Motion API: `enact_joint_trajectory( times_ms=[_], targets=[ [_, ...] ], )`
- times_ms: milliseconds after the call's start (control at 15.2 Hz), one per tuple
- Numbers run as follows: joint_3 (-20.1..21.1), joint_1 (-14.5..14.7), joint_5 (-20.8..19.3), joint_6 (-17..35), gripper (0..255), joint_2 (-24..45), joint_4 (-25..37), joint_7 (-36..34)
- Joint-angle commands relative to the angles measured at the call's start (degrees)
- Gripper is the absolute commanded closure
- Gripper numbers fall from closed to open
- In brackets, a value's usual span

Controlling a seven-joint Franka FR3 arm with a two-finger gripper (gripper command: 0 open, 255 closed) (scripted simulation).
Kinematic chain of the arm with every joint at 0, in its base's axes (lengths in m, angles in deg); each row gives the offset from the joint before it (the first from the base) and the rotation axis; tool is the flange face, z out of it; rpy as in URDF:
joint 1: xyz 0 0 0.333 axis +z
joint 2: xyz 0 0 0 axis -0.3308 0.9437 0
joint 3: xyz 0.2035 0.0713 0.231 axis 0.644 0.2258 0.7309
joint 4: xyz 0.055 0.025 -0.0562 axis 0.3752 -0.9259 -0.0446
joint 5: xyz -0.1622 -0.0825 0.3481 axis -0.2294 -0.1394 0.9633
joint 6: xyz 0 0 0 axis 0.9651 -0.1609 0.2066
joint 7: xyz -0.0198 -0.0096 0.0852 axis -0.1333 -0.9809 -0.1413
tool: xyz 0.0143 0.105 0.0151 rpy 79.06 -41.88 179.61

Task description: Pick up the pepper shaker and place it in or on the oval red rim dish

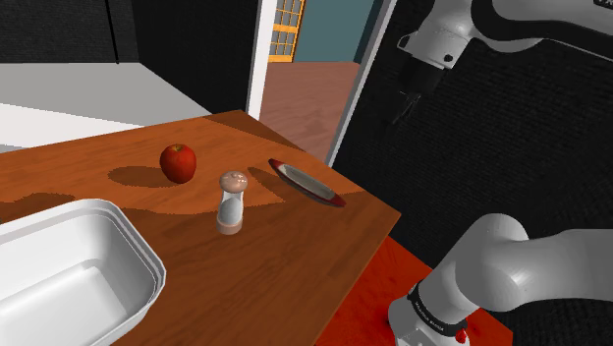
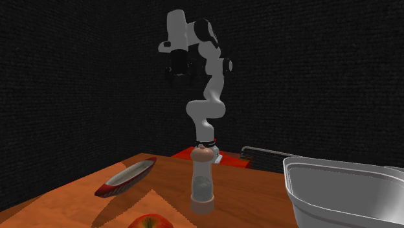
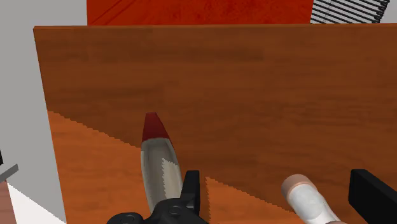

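Gripper (image 3: 275, 180) hangs above the worktop, fingers wide apart, holding nothing. Shaker (image 1: 232, 201) stands upright near the dish, not touching it.

You are working in a home, at what looks like a kitchen or dining spot. The wooden worktop (image 1: 324, 236) carries an apple (image 1: 178, 162), a pepper shaker (image 1: 231, 201), a red-rimmed oval dish (image 1: 306, 183) and a white tub (image 1: 59, 265). Behind it, an open doorway (image 1: 314, 79) shows a wood floor (image 1: 300, 108), a teal wall (image 1: 329, 29) and a paned window (image 1: 286, 25).
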Motion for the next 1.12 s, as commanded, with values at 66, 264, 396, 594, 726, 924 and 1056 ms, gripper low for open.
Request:
enact_joint_trajectory(
  times_ms=[66,264,396,594,726,924,1056],
  targets=[
    [0.91,0.3,0.48,1.87,0,0.8,-0.67,-0.61],
    [3.64,1.16,1.78,7.52,0,3.68,-2.23,-2.44],
    [5.47,1.7,2.49,11.28,0,6.0,-2.87,-3.65],
    [8.22,2.39,3.26,16.87,0,10.02,-3.23,-5.52],
    [10.06,2.73,3.51,20.52,0,13.04,-3.06,-6.83],
    [12.81,3.06,3.41,25.79,0,18.02,-2.2,-8.96],
    [14.63,3.16,2.93,29.14,0,21.61,-1.23,-10.54]
  ],
)
